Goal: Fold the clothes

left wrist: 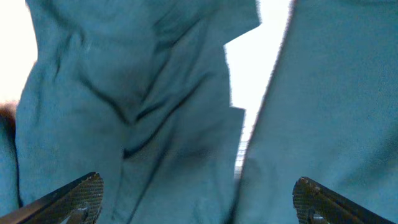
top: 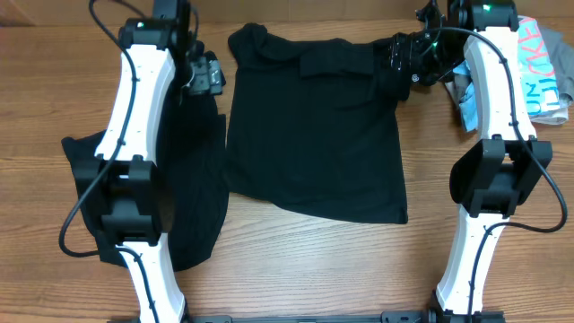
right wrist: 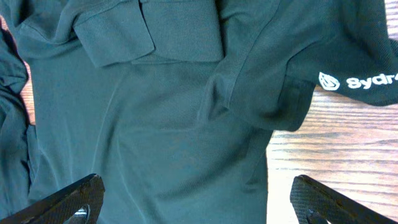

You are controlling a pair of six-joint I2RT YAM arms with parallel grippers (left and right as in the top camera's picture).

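A black shirt [top: 314, 135] lies spread flat in the middle of the table, sleeves folded in at the top. It fills the right wrist view [right wrist: 155, 124], where a sleeve carries white lettering [right wrist: 357, 82]. A second black garment [top: 193, 179] lies crumpled at the left under the left arm, and dark fabric [left wrist: 155, 112] fills the left wrist view. My left gripper [top: 204, 76] is open above the gap between the two garments, fingers wide [left wrist: 198, 199]. My right gripper [top: 405, 54] is open over the shirt's top right corner, fingers wide [right wrist: 199, 199], holding nothing.
A heap of coloured clothes [top: 538, 76], white, pink and teal, lies at the far right behind the right arm. Bare wooden table [top: 305, 269] shows in front of the shirt and at the right [right wrist: 336, 162].
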